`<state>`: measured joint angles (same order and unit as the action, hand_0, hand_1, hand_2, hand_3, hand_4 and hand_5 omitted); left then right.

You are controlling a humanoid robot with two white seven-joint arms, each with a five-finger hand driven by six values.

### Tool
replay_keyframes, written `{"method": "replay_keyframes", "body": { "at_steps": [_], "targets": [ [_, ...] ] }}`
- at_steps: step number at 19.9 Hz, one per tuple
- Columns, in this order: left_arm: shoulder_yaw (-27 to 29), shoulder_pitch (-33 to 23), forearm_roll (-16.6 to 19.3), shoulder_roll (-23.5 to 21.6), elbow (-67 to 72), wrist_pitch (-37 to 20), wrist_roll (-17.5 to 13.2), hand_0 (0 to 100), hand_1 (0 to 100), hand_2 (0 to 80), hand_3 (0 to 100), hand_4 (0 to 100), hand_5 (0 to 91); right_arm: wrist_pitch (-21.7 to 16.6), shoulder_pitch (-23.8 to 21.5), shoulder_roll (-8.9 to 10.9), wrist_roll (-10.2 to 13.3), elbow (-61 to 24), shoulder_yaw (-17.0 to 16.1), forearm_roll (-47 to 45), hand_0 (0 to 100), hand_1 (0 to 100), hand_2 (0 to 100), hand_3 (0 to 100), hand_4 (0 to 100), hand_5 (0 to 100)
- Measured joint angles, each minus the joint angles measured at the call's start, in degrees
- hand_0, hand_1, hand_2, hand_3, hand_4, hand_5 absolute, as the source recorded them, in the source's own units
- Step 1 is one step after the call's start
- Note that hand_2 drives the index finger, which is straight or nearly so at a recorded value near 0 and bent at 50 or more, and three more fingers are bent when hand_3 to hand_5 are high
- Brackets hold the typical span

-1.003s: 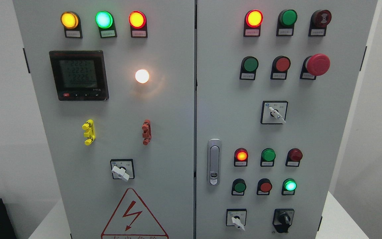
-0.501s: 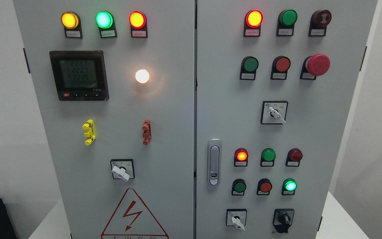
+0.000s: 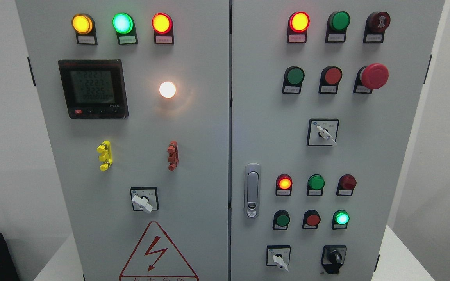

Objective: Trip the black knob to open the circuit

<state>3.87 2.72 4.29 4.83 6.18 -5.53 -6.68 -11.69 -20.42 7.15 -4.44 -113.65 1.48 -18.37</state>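
Black plastic, the knob sits at the lower right of the frame on the grey cabinet, below a lit green lamp. It looks stiff and small, likely a detented rotary switch best pinched across its raised bar. Neither hand shows in the head view, so finger state and arm pose cannot be told.
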Motion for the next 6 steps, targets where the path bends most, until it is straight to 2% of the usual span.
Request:
{"method": "replay_keyframes", "body": {
  "at_steps": [6],
  "targets": [
    [0.0, 0.0, 0.0, 0.0, 0.0, 0.0, 0.0, 12, 39, 0.0, 0, 0, 0.0, 0.0, -0.6, -0.12, 0.0, -0.7, 0.2, 0.0, 0, 0, 0, 0, 0, 0]
  ]
}}
